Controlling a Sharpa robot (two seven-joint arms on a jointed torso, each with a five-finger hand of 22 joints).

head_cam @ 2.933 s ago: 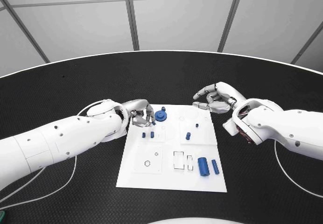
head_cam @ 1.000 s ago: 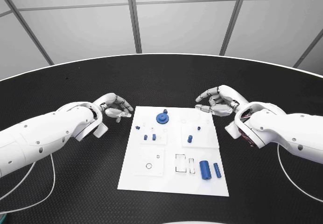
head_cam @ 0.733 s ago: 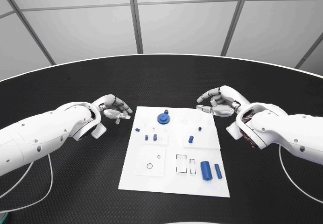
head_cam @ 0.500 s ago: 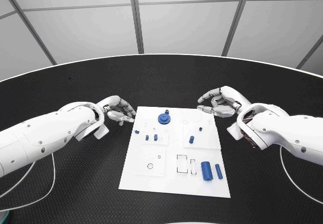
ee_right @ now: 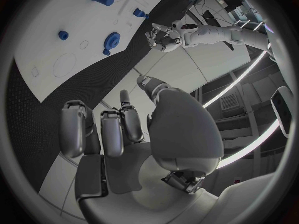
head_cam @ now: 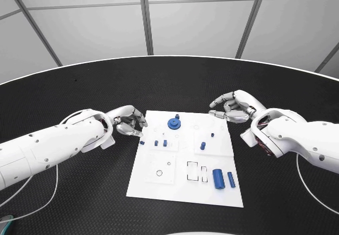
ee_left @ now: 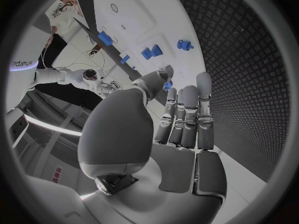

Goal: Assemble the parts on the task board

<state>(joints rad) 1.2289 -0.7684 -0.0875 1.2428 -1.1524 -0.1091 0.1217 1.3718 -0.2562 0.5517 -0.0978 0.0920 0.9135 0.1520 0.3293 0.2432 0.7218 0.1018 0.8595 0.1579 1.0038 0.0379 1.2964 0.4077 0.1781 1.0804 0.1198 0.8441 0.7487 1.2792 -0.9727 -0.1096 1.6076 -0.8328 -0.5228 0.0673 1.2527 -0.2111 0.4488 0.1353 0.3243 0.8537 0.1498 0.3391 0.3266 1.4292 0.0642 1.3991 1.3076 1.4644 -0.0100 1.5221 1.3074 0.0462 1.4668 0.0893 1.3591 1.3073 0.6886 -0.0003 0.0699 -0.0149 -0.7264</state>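
Several small blue parts sit on the white task board (head_cam: 185, 188), which lies flat in the middle of the black table (head_cam: 84, 98). Near the board's far edge stands a round blue gear (head_cam: 173, 123) with a knob on top. Toward the board's left edge are a tiny blue peg (head_cam: 142, 143) and a pair of short blue pins (head_cam: 161, 143); toward its right side is another short blue pin (head_cam: 203, 145). Two longer blue cylinders (head_cam: 224, 178) lie side by side near the board's near right corner, just beside outlined rectangular slots.

The left robot hand (head_cam: 129, 122) hovers just off the board's far left corner, fingers curled in loosely; the left wrist view shows nothing held. The right robot hand (head_cam: 234, 107) hangs just beyond the board's far right corner, fingers bent inward, and it too looks to hold nothing.

By their look, the parts are light, rigid plastic pieces, smooth and likely slippery. The lying cylinders could roll if nudged, so a pinch across their round sides at mid-length seems the safest hold. The gear is probably best taken by its raised knob or across its rim. The tiny pins offer little surface; a fingertip pinch from above suits them, and they could easily tip or skid on the smooth board.
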